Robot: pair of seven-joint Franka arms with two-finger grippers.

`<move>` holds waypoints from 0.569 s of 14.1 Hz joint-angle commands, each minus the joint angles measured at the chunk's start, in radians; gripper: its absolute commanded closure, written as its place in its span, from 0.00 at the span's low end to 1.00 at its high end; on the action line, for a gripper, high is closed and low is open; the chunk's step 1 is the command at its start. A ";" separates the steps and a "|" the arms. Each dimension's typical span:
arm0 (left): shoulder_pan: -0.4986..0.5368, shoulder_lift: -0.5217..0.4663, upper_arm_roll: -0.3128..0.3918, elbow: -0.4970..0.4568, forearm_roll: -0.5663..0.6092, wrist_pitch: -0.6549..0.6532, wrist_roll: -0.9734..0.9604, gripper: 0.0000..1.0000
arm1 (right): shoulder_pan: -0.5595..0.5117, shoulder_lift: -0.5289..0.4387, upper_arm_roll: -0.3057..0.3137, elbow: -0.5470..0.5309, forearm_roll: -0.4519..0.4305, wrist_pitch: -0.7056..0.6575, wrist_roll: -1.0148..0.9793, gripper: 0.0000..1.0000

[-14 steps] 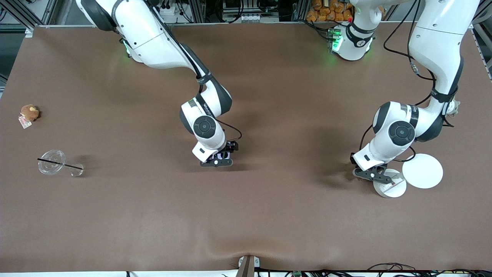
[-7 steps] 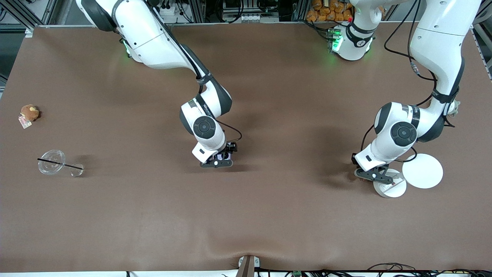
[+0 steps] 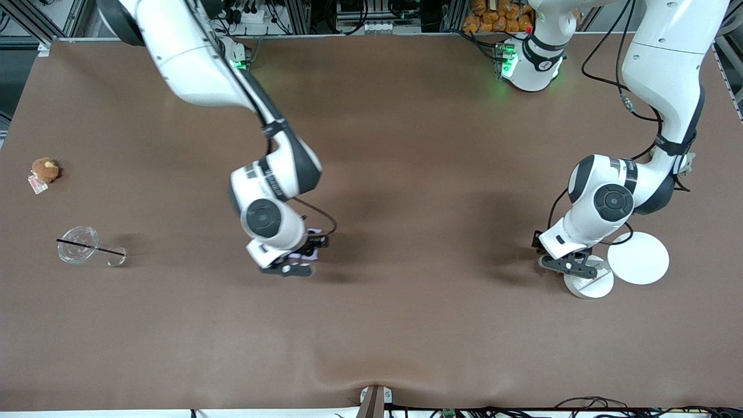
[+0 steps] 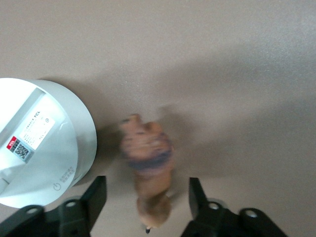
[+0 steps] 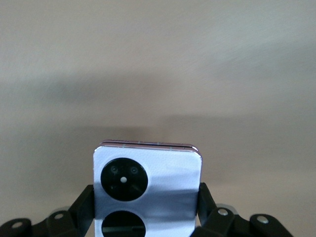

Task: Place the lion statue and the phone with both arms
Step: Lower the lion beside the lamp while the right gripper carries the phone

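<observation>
The phone [image 5: 148, 180] is pale lavender with two black circles. My right gripper [image 5: 145, 190] is shut on its sides and holds it just above the bare table. In the front view that gripper [image 3: 296, 262] is over the middle of the table, and the phone [image 3: 306, 253] shows as a pale sliver under the hand. The lion statue [image 4: 148, 165] is a small reddish-brown figurine lying on the table between the spread fingers of my left gripper [image 4: 146, 183], which do not touch it. In the front view the left gripper [image 3: 572, 264] hides the lion.
A small white disc with a label [image 3: 591, 285] [image 4: 39, 163] lies right beside the lion. A larger white disc [image 3: 638, 258] lies next to it. At the right arm's end are a brown plush with a tag [image 3: 44, 169] and a clear cup with a black straw [image 3: 78, 245].
My right arm has swung toward the right arm's end of the table, carrying the phone. My left gripper has shifted slightly toward the white discs.
</observation>
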 commanded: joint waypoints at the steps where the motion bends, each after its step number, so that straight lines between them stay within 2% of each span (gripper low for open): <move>1: 0.008 -0.017 -0.011 0.000 0.005 0.010 0.013 0.00 | -0.066 -0.042 0.019 0.005 0.002 -0.035 0.000 1.00; 6: -0.002 -0.085 -0.054 0.003 0.005 -0.098 -0.008 0.00 | -0.209 -0.090 0.013 -0.022 -0.010 -0.172 -0.096 1.00; 8: -0.002 -0.120 -0.074 0.013 0.005 -0.157 -0.008 0.00 | -0.271 -0.093 0.005 -0.065 -0.023 -0.174 -0.130 1.00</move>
